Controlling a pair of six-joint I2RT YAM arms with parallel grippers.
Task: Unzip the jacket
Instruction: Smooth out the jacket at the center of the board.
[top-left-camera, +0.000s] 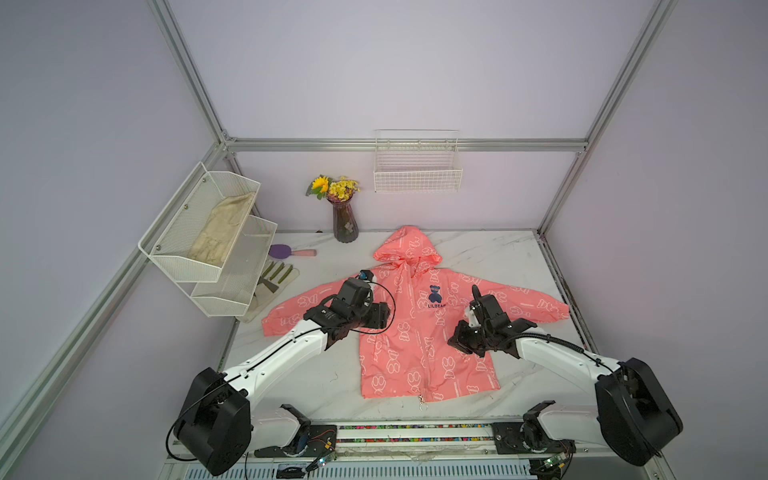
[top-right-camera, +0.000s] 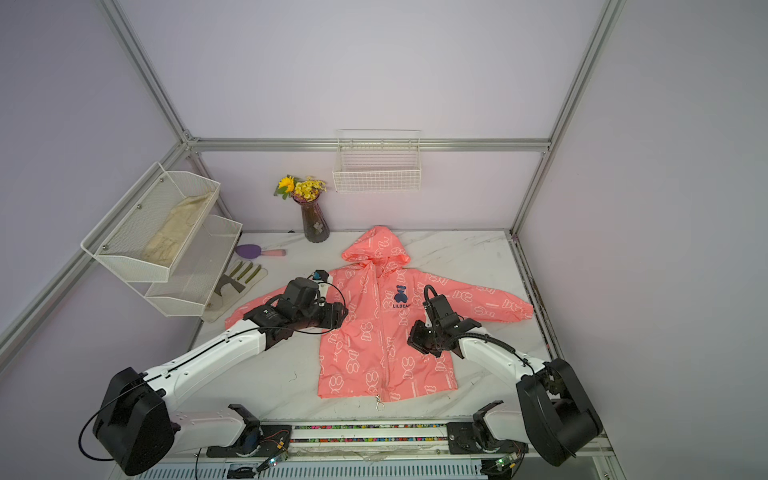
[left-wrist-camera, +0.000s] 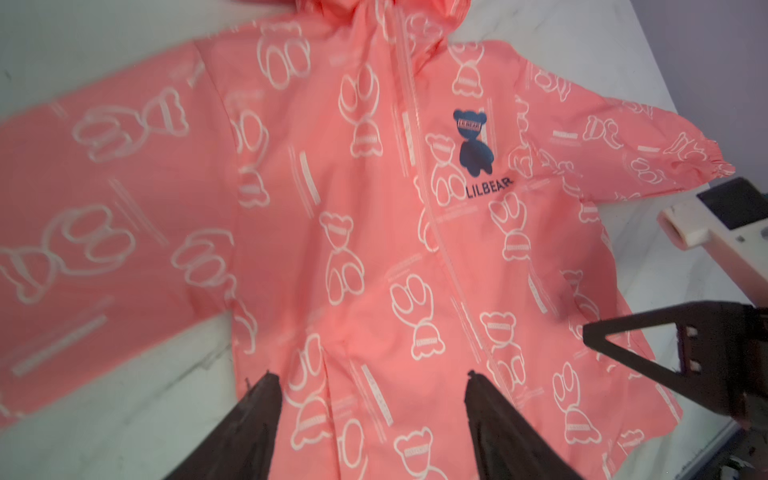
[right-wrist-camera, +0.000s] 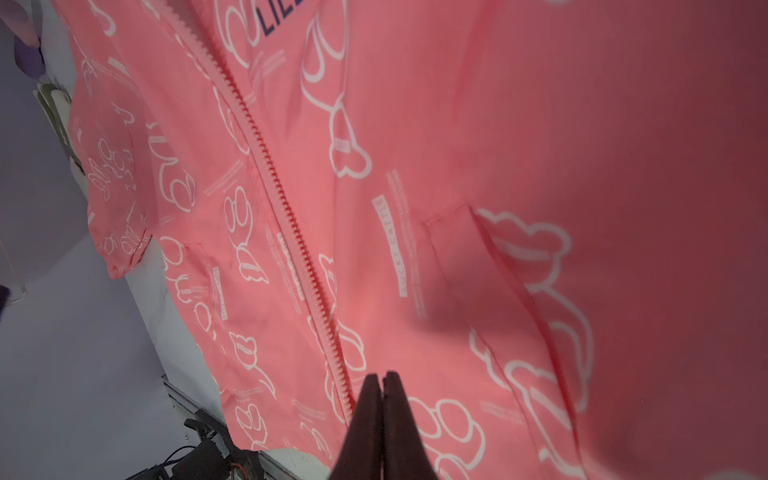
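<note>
The coral-pink hooded jacket (top-left-camera: 399, 332) (top-right-camera: 365, 336) lies flat, front up, on the marble table, hood toward the back wall. Its zipper (right-wrist-camera: 282, 195) (left-wrist-camera: 415, 137) runs closed down the middle. A metal ring pull (top-left-camera: 423, 405) hangs at the bottom hem. My left gripper (left-wrist-camera: 370, 374) (top-left-camera: 386, 316) hovers open over the jacket's panel on the left side, nothing between its fingers. My right gripper (right-wrist-camera: 380, 374) (top-left-camera: 452, 343) is shut, its tips just beside the zipper's lower part, with nothing visible between them. It also shows in the left wrist view as the right gripper (left-wrist-camera: 590, 336).
A vase of flowers (top-left-camera: 345, 220) stands at the back. A purple brush (top-left-camera: 286, 251) and a work glove (top-left-camera: 276, 278) lie at the left. Mesh shelves (top-left-camera: 232, 286) holding a beige cloth (top-left-camera: 222, 228) hang on the left wall. A wire basket (top-left-camera: 417, 170) hangs behind.
</note>
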